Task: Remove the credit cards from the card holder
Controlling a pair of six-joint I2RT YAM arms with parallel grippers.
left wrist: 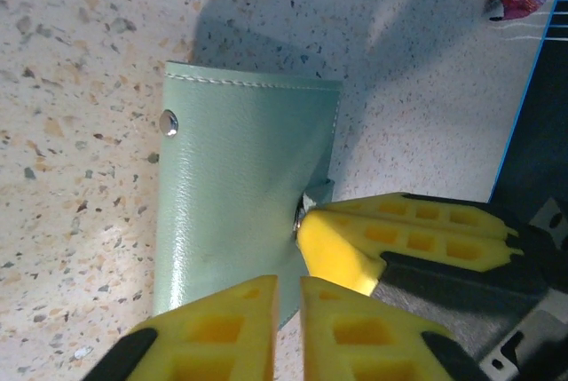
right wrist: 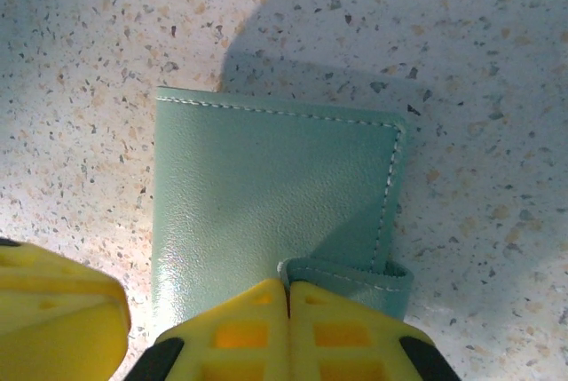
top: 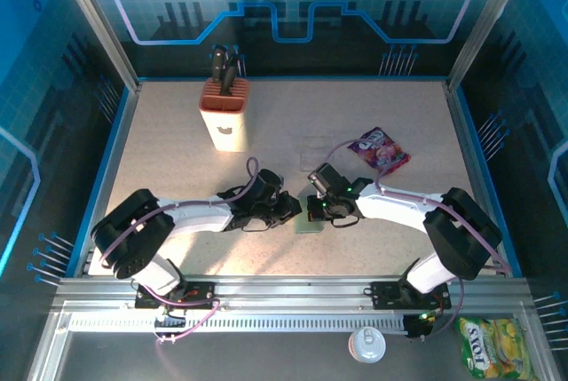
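Blue-lit panels wall in a speckled beige table [top: 399, 106], and near its front middle lies the card holder [left wrist: 231, 203], a pale green wallet folded flat, with both arms bent in over it. From where I stand, the left gripper [left wrist: 286, 290] shows its yellow fingers only a thin slit apart at the holder's near edge. Whether a layer of the cover sits between them I cannot tell. The right gripper [right wrist: 286, 299] is pressed fully together, its tips touching the end of the small closure tab [right wrist: 355, 276] (pinched or merely nudged, hard to say). I'd judge this to be the opening step: the wallet is closed, and the credit cards are presumably tucked inside. The next move wants one claw to pin the body down while the other peels the tab and cover back, gently, so the holder neither slides nor lifts whole off the table.
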